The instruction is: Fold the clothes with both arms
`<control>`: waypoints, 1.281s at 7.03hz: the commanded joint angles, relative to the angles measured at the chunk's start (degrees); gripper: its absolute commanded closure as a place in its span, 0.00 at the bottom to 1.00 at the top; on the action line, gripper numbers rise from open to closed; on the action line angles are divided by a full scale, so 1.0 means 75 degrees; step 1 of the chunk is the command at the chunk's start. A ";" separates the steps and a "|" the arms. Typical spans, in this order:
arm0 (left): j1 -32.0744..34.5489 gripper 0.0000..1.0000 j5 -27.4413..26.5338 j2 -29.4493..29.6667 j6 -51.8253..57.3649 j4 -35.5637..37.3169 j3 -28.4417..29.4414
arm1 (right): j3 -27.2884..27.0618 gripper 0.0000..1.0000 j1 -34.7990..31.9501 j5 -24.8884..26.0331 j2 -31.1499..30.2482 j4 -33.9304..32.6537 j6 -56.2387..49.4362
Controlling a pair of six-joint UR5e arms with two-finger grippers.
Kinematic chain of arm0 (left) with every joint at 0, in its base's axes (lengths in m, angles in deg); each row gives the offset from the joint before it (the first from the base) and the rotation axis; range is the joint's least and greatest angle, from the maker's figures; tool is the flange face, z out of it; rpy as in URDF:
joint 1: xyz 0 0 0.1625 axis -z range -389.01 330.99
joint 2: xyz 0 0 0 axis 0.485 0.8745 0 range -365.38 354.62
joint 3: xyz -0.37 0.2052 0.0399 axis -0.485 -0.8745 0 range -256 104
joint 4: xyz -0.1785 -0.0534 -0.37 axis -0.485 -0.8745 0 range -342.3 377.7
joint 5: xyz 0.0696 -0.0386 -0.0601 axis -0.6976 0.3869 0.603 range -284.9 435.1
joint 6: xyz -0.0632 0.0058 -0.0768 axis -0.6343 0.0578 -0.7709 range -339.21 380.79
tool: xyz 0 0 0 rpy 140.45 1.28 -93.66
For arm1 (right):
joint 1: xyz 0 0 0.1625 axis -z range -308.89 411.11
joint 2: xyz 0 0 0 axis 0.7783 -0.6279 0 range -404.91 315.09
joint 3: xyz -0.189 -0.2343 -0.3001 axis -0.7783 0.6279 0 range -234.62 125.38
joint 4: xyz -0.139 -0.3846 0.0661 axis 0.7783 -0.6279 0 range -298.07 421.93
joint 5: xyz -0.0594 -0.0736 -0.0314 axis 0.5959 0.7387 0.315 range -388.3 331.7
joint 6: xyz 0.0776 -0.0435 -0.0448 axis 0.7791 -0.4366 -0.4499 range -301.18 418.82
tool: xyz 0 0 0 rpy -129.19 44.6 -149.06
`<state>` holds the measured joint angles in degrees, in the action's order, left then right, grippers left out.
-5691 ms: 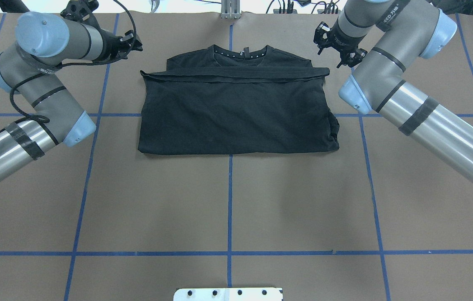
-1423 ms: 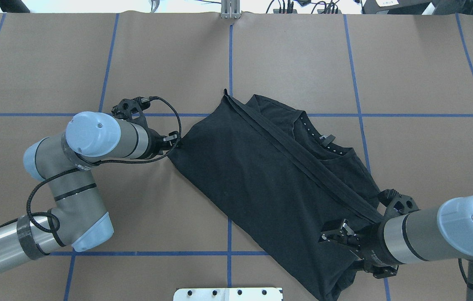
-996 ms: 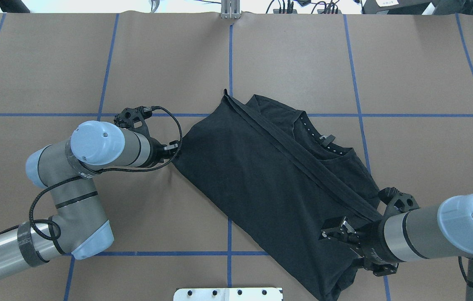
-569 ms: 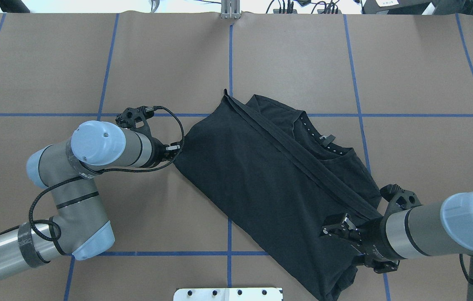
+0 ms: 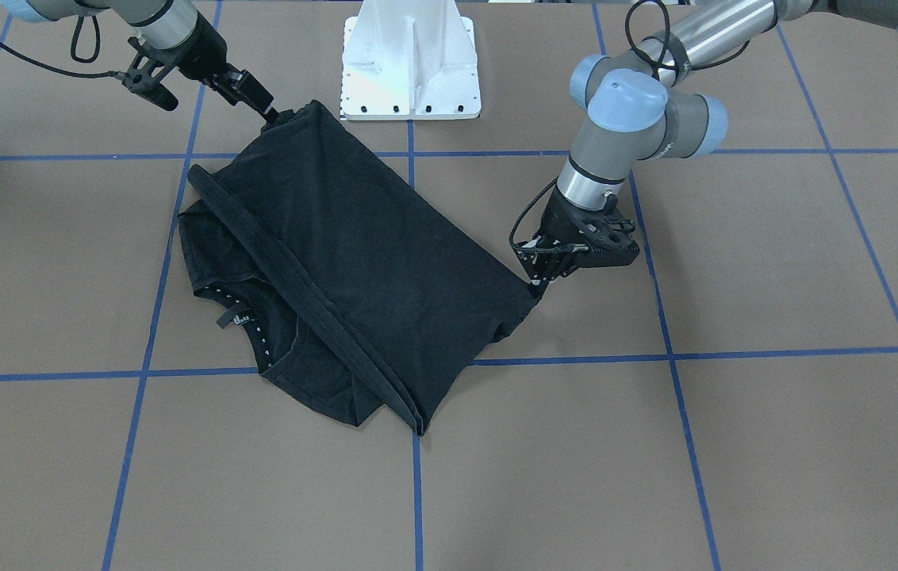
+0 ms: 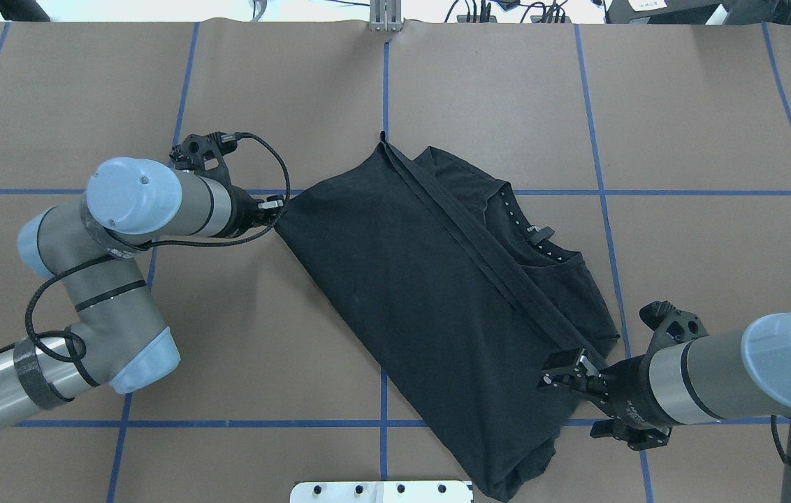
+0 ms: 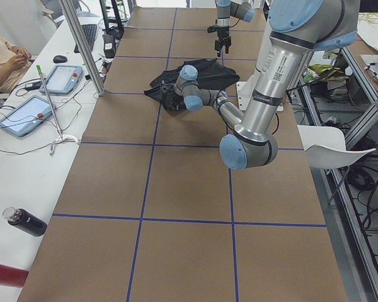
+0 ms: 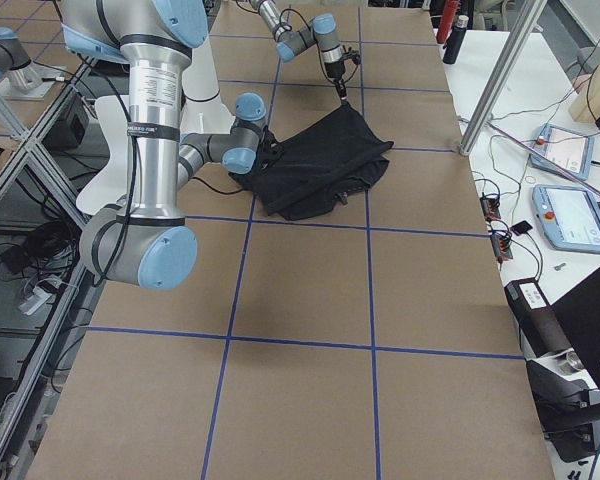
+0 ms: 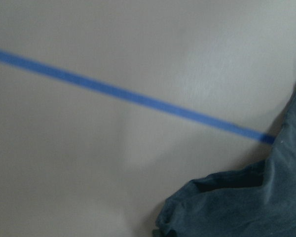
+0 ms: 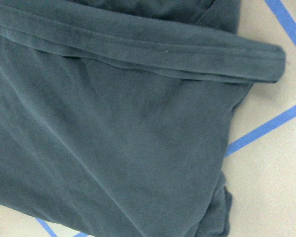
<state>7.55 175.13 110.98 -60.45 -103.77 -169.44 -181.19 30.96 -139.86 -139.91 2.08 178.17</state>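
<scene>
left finger pair point(image 6: 275, 209) point(image 6: 563, 374) pinching one black t-shirt point(image 6: 437, 293)

- The left arm point(image 7: 272, 88) carries a dark printed label running along its silver upright tube in the exterior left view; the letters are too small to make out.
- The right arm point(image 8: 152, 100) bears a like label on its silver tube in the exterior right view, also unreadable.
- The T-shirt point(image 5: 236, 320) has a small neck tag at its collar, with white marks too small to read.
</scene>
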 commanded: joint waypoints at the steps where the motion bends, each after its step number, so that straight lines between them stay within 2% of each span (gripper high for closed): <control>1: 0.0921 1.00 0.0010 0.1000 0.0845 -0.0675 0.1642 | -0.0010 0.00 -0.0580 -0.0626 -0.0002 0.0012 0.0000; 2: 0.1262 1.00 0.0010 0.1843 0.1057 -0.1607 0.3173 | 0.0024 0.00 -0.0839 -0.0884 0.0010 0.0000 0.0000; 3: 0.1381 1.00 -0.0013 0.2455 0.1280 -0.2266 0.4198 | 0.0025 0.00 -0.0992 -0.0898 0.0010 0.0012 -0.0012; 4: 0.1464 1.00 -0.0036 0.3319 0.1375 -0.2504 0.5241 | 0.0013 0.00 -0.1133 -0.0910 0.0033 0.0023 -0.0012; 5: 0.1476 1.00 -0.0396 0.3769 0.1654 -0.3075 0.6237 | 0.0071 0.00 -0.1192 -0.0899 0.0161 0.0012 -0.0012; 7: 0.1604 1.00 -0.0587 0.4018 0.2114 -0.3174 0.6785 | 0.0328 0.00 -0.1414 -0.0771 0.0547 0.0012 0.0023; 8: 0.1605 0.87 -0.0669 0.4124 0.2149 -0.3186 0.6914 | 0.0492 0.00 -0.1590 -0.0735 0.0897 0.0035 0.0023; 9: 0.1698 0.01 -0.0727 0.4055 0.2138 -0.3175 0.6904 | 0.0598 0.00 -0.1545 -0.0131 0.1272 0.0058 -0.0023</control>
<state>19.66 170.29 141.38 -44.59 -127.53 -118.19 -177.86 19.69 -144.48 -133.58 2.33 178.25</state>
